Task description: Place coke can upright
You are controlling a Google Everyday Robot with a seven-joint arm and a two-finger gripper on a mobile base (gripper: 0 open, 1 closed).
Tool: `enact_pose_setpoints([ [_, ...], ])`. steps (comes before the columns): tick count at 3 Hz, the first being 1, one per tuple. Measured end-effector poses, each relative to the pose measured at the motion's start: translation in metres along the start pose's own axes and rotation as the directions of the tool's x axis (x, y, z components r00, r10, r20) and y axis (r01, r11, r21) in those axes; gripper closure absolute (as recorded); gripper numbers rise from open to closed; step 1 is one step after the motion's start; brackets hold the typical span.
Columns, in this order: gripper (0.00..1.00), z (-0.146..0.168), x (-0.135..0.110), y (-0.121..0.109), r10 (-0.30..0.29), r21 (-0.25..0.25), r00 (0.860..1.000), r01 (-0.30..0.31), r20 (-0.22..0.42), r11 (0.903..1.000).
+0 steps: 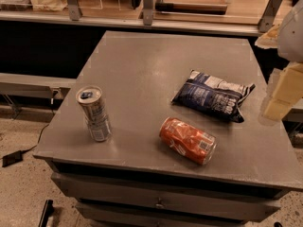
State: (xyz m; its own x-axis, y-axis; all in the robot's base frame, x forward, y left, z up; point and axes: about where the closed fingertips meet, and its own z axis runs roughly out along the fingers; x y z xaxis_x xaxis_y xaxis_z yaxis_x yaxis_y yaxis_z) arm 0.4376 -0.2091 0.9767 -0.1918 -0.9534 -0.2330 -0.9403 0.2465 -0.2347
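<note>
Nearest the camera, a speckled floor [19,193] shows at the lower left, with a small black object [10,158] lying on it and a thin cable running off toward the cabinet. Above it come the grey drawer fronts [161,203] of a metal cabinet, one with a small pull at its middle. Its flat grey top [156,70] serves as the work surface, dull and lightly scuffed. Close to the front edge the coke can [188,140] lies on its side, right of centre, its silver end turned toward the lower right and its body angled across the surface. To its left, well apart, a slim silver-grey can [94,113] stands upright near the left edge. Behind the coke can, near but not touching, a dark blue chip bag [212,95] lies flat. The gripper [281,96] hangs at the right edge of the view, pale and cream-coloured, over the table's right side, apart from all three things and holding nothing visible; it is spread wide open. Past the far edge is a dark gap, with a low grey ledge [28,85] at the left. Beyond it a wooden counter [199,1] runs across the room, behind metal posts [71,1].
</note>
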Motion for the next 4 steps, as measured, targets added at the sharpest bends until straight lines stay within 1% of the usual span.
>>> enact_pose_setpoints([
  [1,0.0,0.025,-0.042,0.017,-0.099,-0.06,0.995,0.099,0.003,0.9933],
  [2,0.0,0.062,-0.093,0.038,-0.157,-0.126,0.988,0.155,-0.004,0.9799],
  [3,0.0,0.08,-0.111,0.042,-0.144,-0.129,0.988,0.135,-0.062,0.9824],
  [4,0.0,0.079,-0.112,0.041,-0.13,-0.121,0.99,0.122,-0.059,0.9851],
])
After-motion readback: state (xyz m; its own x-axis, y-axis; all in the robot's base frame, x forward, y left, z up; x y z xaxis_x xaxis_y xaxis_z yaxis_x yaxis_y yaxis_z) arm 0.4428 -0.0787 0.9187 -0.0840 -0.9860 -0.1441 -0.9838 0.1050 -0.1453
